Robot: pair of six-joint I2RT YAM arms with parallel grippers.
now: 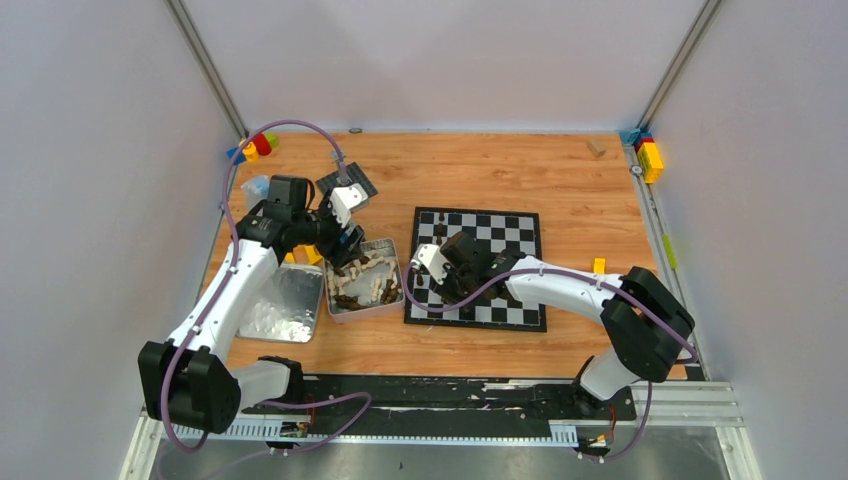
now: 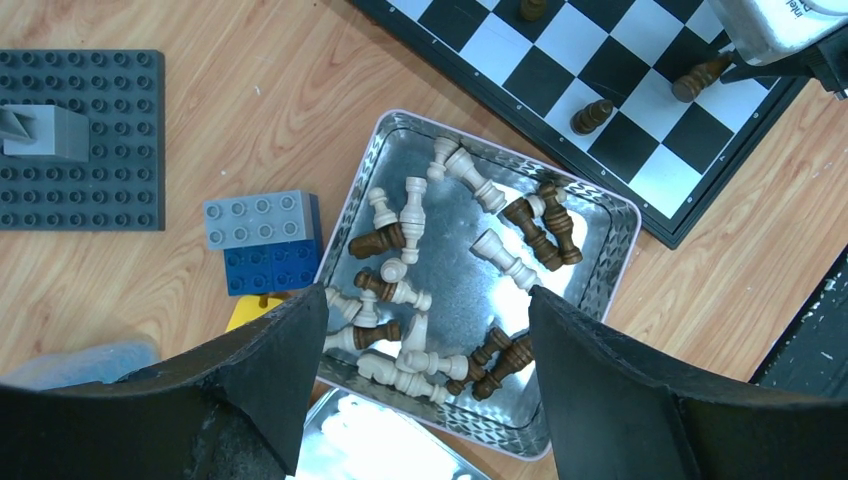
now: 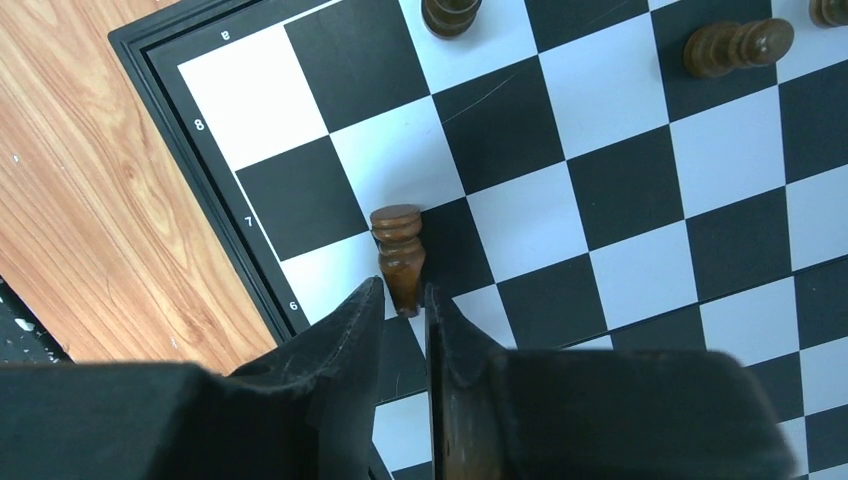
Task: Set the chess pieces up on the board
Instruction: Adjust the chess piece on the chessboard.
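Judging the board (image 3: 620, 210) barely set, tin (image 2: 455, 285) full, I grasp one brown piece (image 3: 398, 245) with right gripper (image 3: 403, 292); left gripper (image 2: 425, 300) released.

L gripper (image 2: 428, 300) jaws wide, pointing down; R gripper (image 3: 404, 290) nearly closed, pinching brown piece (image 3: 397, 240).

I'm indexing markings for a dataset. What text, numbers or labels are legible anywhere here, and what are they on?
"8": black border of the black-and-silvery chessboard.
"7": same border.
"6": same border.
Corner letter on that border: too blurred to read.
Print on the white wrist casing: cut off, unreadable.
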